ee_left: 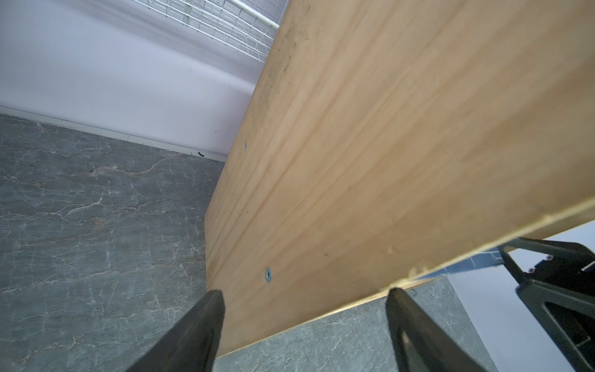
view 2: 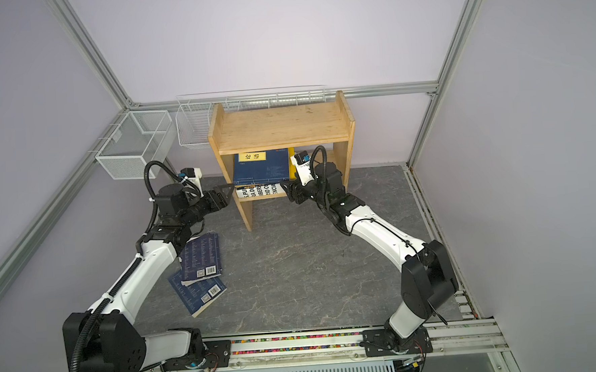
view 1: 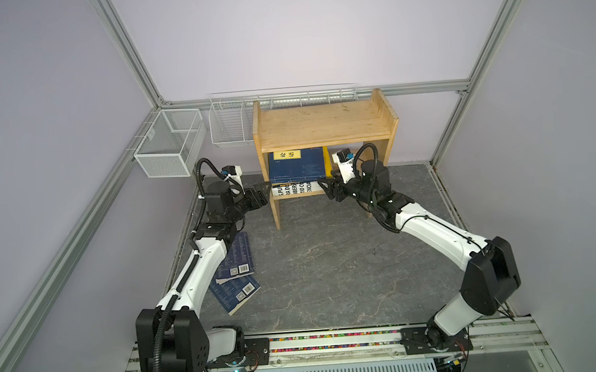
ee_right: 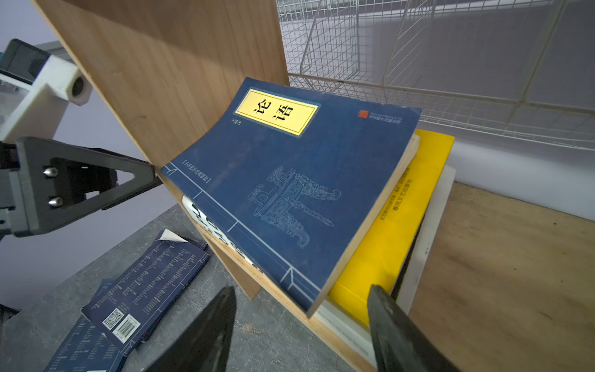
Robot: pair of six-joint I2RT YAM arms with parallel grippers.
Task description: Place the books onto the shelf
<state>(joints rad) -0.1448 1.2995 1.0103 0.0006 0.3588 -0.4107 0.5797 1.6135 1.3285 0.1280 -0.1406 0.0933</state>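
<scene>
The pine shelf (view 1: 321, 122) stands at the back. On its lower board lies a stack of books: a navy one with a yellow label (ee_right: 289, 193) on top, a yellow one (ee_right: 396, 225) beneath it, and a thick white one with black lettering (view 1: 295, 188) at the bottom. Two more navy books (view 1: 239, 256) (view 1: 239, 293) lie overlapping on the table beside the left arm. My left gripper (view 1: 263, 188) is open, its tips at the front edge of the shelf's left side panel (ee_left: 386, 145). My right gripper (ee_right: 301, 306) is open, with the stack's front right corner between its fingers, untouched.
Two white wire baskets (view 1: 168, 144) (view 1: 230, 127) hang on the wall left of the shelf. A long wire rack (view 1: 302, 94) runs behind the shelf. The top board of the shelf is bare. Grey stone-patterned tabletop (view 1: 328, 262) spreads in front of the shelf.
</scene>
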